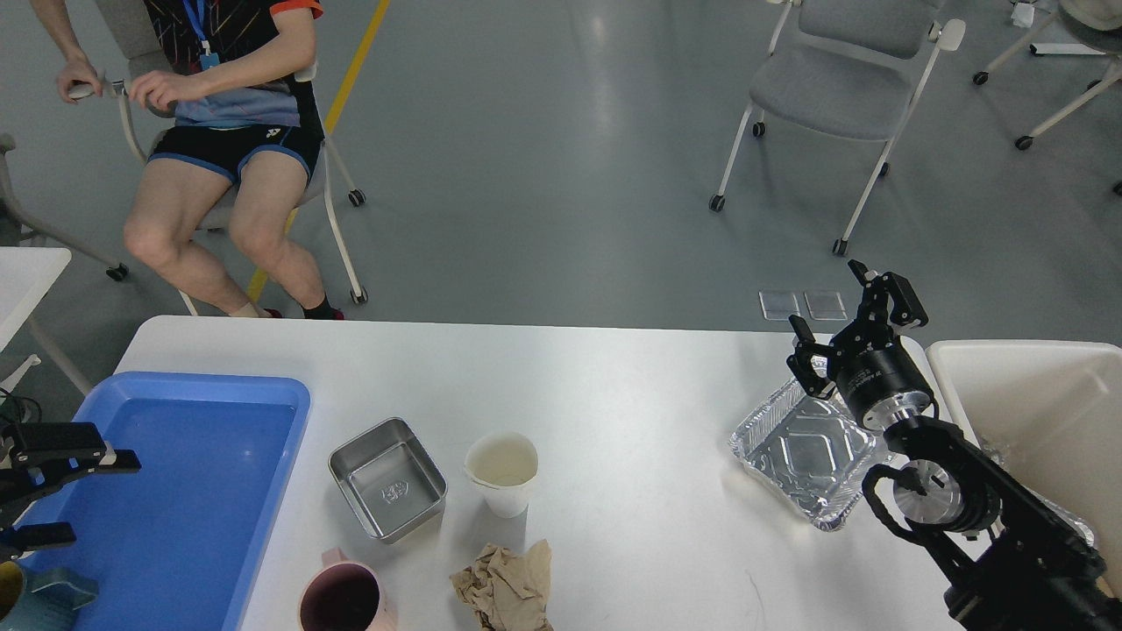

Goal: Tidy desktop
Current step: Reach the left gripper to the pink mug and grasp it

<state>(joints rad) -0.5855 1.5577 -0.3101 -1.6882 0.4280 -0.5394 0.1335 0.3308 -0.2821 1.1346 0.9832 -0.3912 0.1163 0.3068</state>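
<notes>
The white desktop [614, 386] carries a square steel tin [387, 478], a white paper cup [501, 473], a crumpled brown paper [506, 585], a pink mug [340, 600] at the front edge and a foil tray [805, 451] at the right. My left gripper [92, 497] is open and empty over the left edge of the blue tray [193, 508]. My right gripper [848, 322] is open and empty above the foil tray's far corner, near the desktop's back right edge.
A white bin [1034, 386] stands at the desktop's right end, behind my right arm. A teal object [48, 589] lies in the blue tray's front left corner. A person sits on a chair [329, 202] beyond the back left corner. A smaller white table [26, 272] is at far left.
</notes>
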